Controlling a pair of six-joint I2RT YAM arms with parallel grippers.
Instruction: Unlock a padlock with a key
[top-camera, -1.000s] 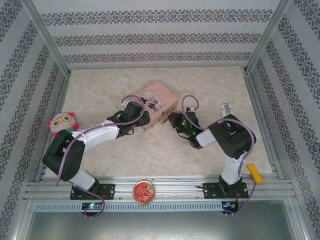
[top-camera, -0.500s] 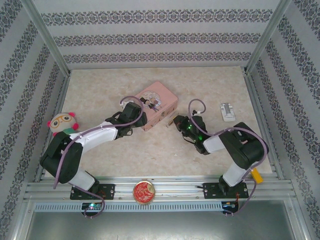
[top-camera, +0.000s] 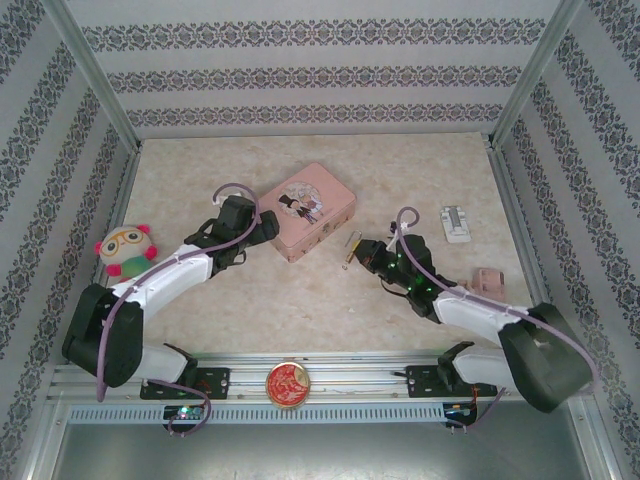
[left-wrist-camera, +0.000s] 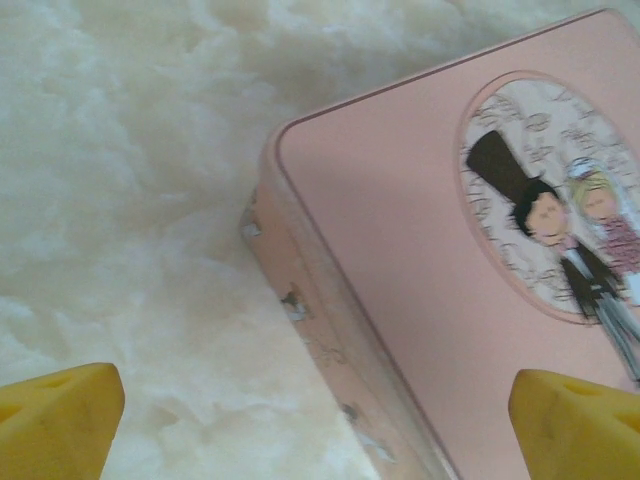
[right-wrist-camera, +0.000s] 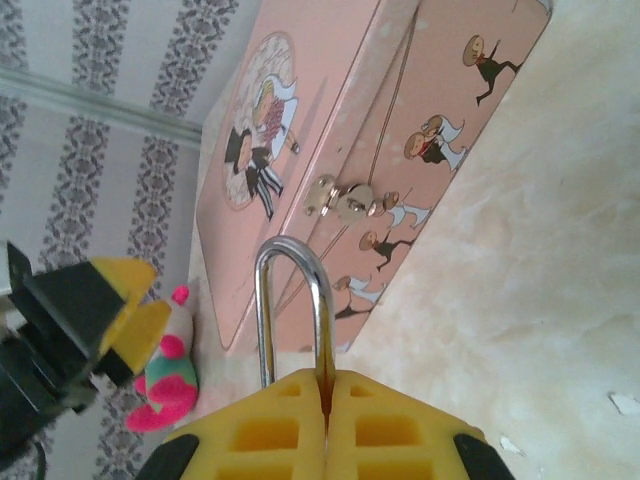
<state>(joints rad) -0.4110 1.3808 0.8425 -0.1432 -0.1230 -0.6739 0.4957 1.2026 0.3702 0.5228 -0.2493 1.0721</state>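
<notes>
**At mid-worktop, the padlock (right-wrist-camera: 290, 244) is pinched clear of the tin (top-camera: 310, 210)**

Across the pale worktop (top-camera: 300, 320), the two arms reach in from the bottom corners of the top view and meet near the middle. The pink tin lies just above centre, between their tips. It is skewed, one long side wall facing the right arm.

The left gripper (top-camera: 262, 228) sits at the tin's left corner. In its wrist view the yellow fingers (left-wrist-camera: 55, 420) stand far apart at the two lower corners of the frame. The tin's corner and lid lie between them, and nothing is gripped. My reading is that it is placed to steady or catch the tin, not to hold the lock.

The right gripper (top-camera: 352, 252) is right of the tin and just apart from it, clamped tight on the padlock. In its wrist view the yellow pads (right-wrist-camera: 260, 430) meet at the bottom centre. The silvery shackle (right-wrist-camera: 263, 320) rises out of them as an upright loop in front of the tin's side wall. The brass body is hidden there behind the pads. The grip by the body probably leaves the loop free.

A plush toy (top-camera: 125, 250) sits at the left edge, well apart from both.

The tin's small latch (right-wrist-camera: 345, 200), above the loop, carries no lock. Whether the shackle is sprung, and where the key is, I cannot tell.
</notes>
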